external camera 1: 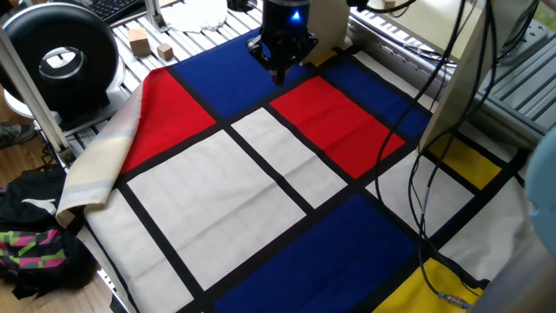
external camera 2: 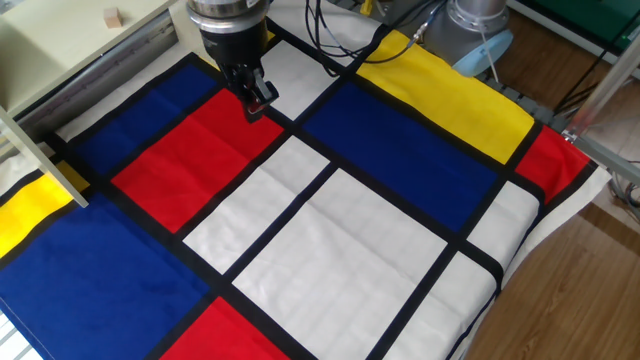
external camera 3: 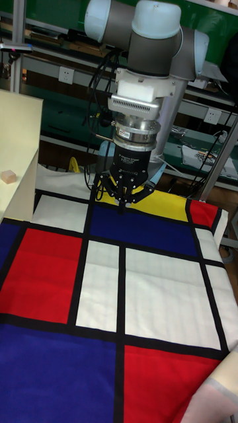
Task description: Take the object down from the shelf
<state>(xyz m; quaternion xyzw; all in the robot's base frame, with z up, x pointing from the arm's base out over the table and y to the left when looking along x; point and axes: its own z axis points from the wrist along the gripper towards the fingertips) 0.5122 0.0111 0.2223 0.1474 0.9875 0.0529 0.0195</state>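
While resting on shelf (external camera 3: 16, 158), small tan block (external camera 3: 8, 176), pale, squarish

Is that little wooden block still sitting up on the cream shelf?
Yes, the block rests on the shelf, well apart from the gripper, which hangs over the checked cloth with nothing between its jaws.

Cloth (external camera 2: 330, 240): red, blue, yellow, white blocks, black bands. Shelf (external camera 3: 16, 152) cream.

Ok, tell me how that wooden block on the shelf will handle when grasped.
Likely rigid and light: the block looks like a small wooden cube. Flat faces should keep it from rolling on the shelf. Being tiny, it may slip from an off-centre grip.
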